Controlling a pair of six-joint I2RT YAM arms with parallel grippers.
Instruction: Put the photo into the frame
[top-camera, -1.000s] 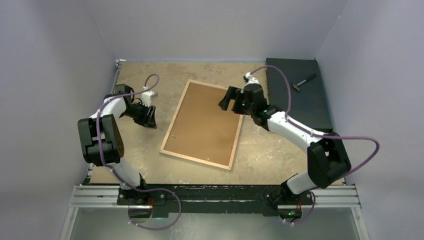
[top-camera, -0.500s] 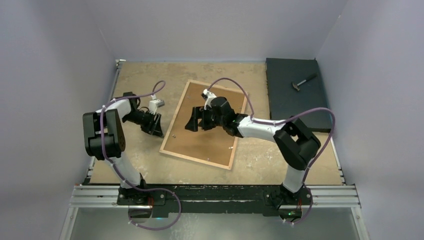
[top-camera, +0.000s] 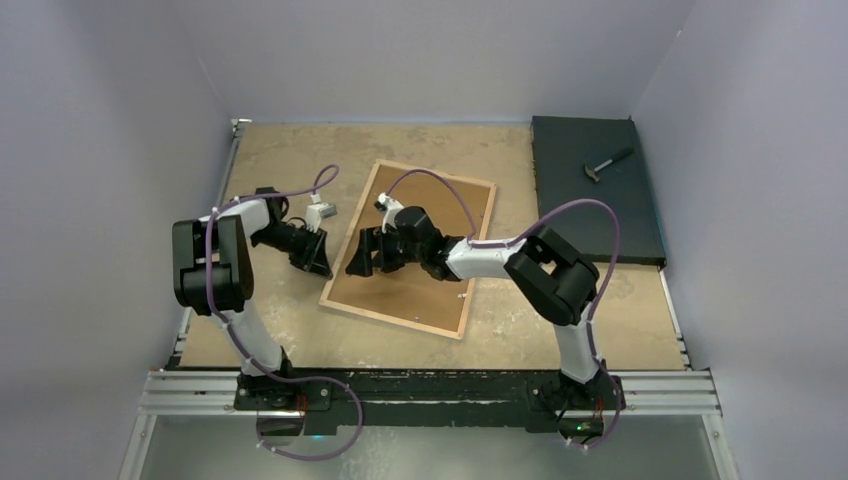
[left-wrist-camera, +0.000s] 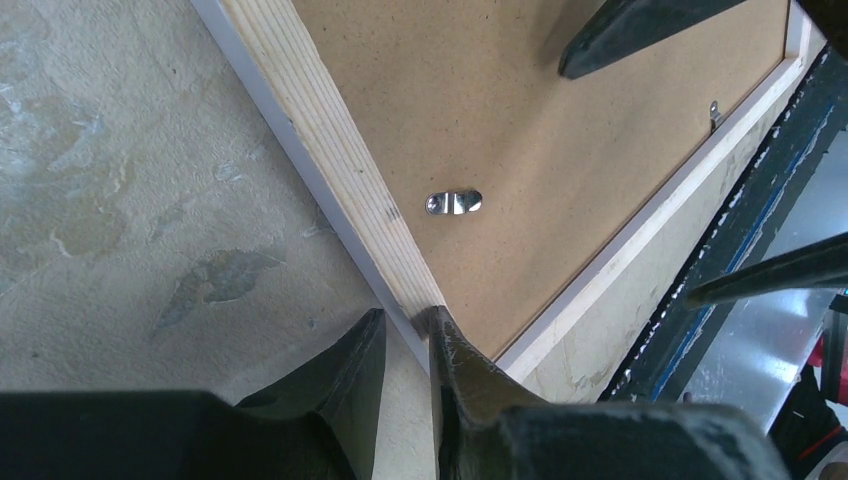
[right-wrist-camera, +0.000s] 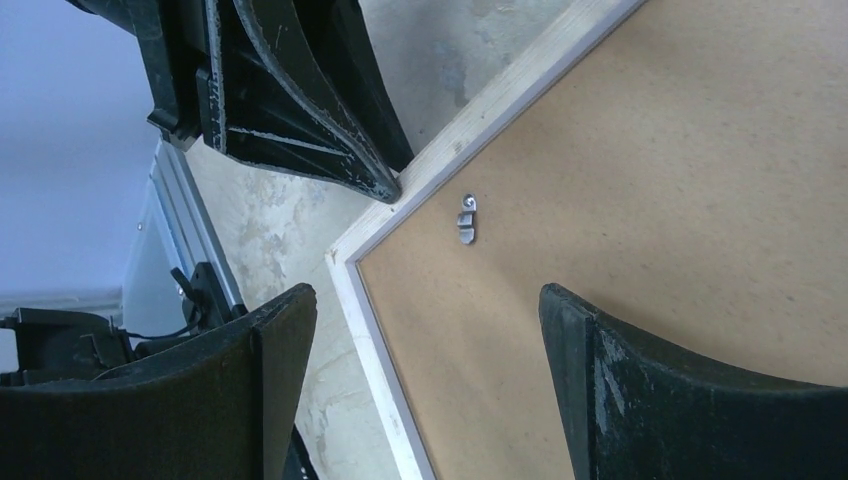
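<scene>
Mid-table, on the worn tan tabletop (top-camera: 290, 150), I see the large rectangular picture frame (top-camera: 400, 319) with pale wooden edges lying face down. Its plain brown backing board (top-camera: 415, 292) faces up, with a small metal turn clip (left-wrist-camera: 453, 202) close to the near-left corner. At that corner my left gripper (left-wrist-camera: 405, 325) has its fingers set narrow, pinching the wooden rim between them. Just right of it, my right gripper (right-wrist-camera: 430, 300) hovers with fingers spread wide, both over the board. Far right lies a black slab (top-camera: 590, 215) with a small hammer (top-camera: 607, 164) on it.
</scene>
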